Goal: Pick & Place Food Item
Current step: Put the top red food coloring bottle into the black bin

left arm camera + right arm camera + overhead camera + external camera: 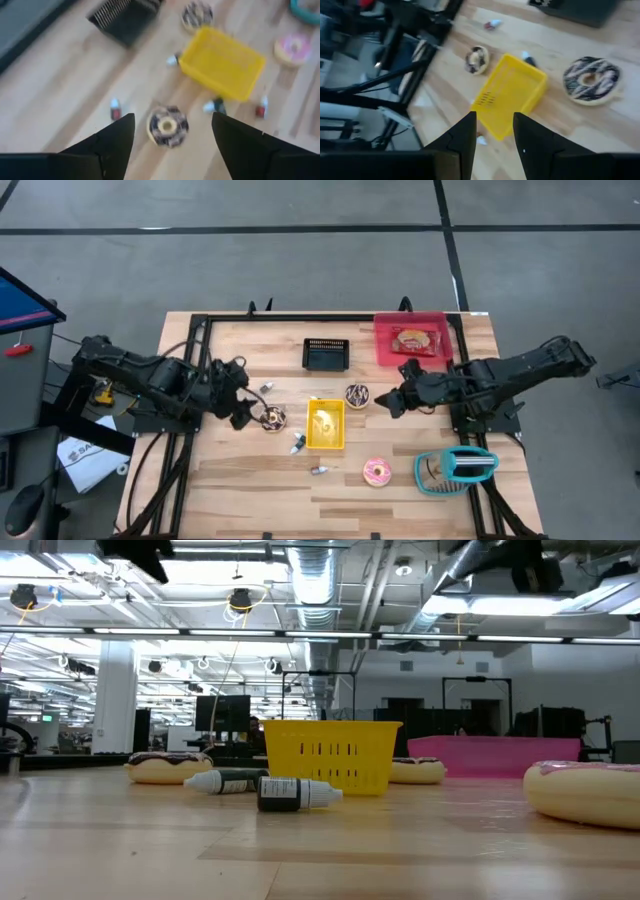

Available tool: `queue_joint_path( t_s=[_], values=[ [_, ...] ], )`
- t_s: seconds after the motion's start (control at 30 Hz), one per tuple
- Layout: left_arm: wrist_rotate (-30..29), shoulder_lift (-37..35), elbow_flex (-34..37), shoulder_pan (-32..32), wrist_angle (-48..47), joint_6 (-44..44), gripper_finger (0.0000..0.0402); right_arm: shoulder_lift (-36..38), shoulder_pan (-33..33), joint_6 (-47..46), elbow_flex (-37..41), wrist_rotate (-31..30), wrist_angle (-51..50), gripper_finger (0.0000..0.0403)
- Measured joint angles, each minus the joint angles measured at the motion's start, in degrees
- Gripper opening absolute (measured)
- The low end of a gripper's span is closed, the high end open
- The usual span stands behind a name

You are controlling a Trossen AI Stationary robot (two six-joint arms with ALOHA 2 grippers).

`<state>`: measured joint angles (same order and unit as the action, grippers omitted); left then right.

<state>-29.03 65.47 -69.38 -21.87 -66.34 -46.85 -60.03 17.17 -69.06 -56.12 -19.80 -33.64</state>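
A chocolate-iced donut with sprinkles (272, 418) (168, 126) lies flat on the wooden table, left of the yellow basket (326, 424). My left gripper (242, 410) (173, 120) hangs open above it, and in the left wrist view the donut shows between the two fingers, clear of both. A second chocolate donut (358, 395) (591, 80) lies right of the basket's far end. My right gripper (388, 402) (492, 120) hovers beside that donut, open, with nothing between its fingers. A pink-iced donut (378, 472) lies nearer the front edge.
A pink tray (436, 323) holding a pastry (410, 340) stands at the far right. A black basket (326, 354) sits at the far middle and a teal holder (455, 468) at the near right. Small bottles (266, 388) (298, 442) (320, 471) lie around the yellow basket.
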Motion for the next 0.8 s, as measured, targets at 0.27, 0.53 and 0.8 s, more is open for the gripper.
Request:
queue_joint_path(
  t_s=[0.27, 0.53, 0.8],
  values=[
    [0.7, 3.1, 6.2, -0.3, -0.2, -3.5, 0.0273, 1.3, 2.4, -0.1, 0.0, -6.5, 5.5, 0.0122],
    [13.1, 7.0, 9.5, 16.1, 0.4, -8.6, 0.0262, 3.5, -0.1, 1.5, 0.0, -7.3, 7.7, 0.0122],
    [23.5, 12.9, 9.5, 30.8, 8.5, 11.4, 0.0237, 8.4, -2.7, 6.5, 0.0, -7.3, 11.5, 0.0122]
  ],
)
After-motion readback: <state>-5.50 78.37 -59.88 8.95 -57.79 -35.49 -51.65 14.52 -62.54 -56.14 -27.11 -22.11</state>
